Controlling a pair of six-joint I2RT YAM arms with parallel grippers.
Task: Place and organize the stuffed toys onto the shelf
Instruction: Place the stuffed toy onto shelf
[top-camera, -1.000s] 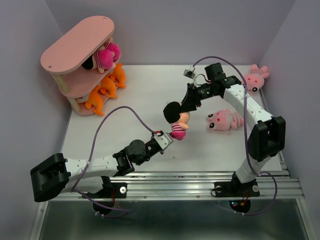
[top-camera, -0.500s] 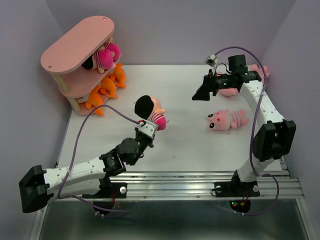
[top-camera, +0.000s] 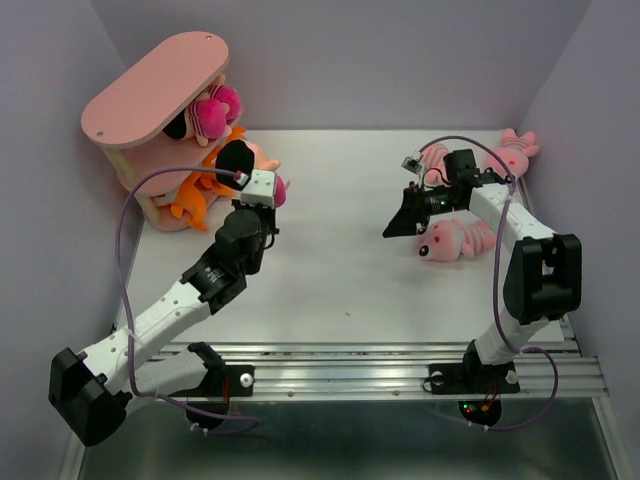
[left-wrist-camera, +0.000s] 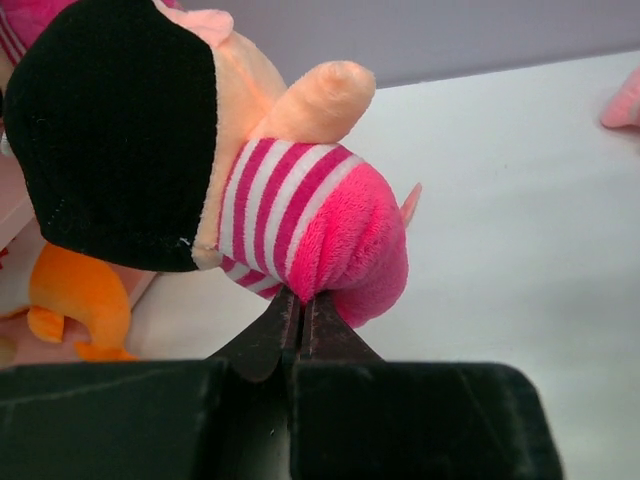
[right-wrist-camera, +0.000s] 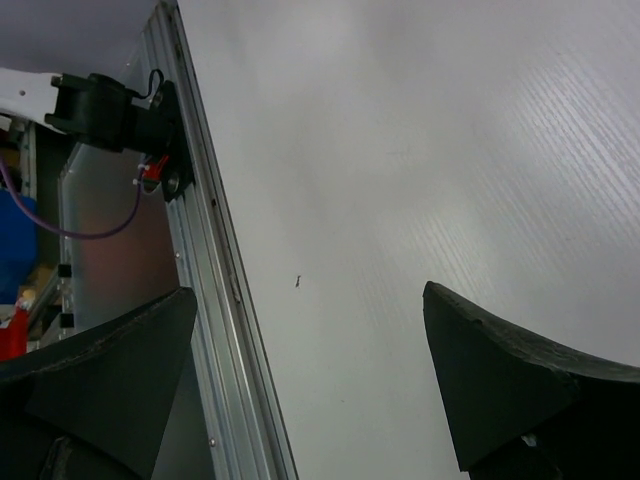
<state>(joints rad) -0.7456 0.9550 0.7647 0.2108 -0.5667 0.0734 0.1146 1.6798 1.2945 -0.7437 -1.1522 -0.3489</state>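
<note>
Doll (left-wrist-camera: 292, 200) in left claw (left-wrist-camera: 300, 300), arm (top-camera: 190, 295) outstretched

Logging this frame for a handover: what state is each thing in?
left pincer: shut on the doll
right pincer: open, empty
doll: held beside the shelf
shelf: upright, toys on lower tiers
near pink animal: lying on table, ungripped
far pink animal: lying at table's back corner

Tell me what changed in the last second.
The right gripper let go of the doll, opened wide and swung away, ending near the nearest pink animal. The left gripper, shut on the doll's striped body, carried it left and back to the shelf. The shelf, the toys on it and all three pink animals stayed put.
</note>
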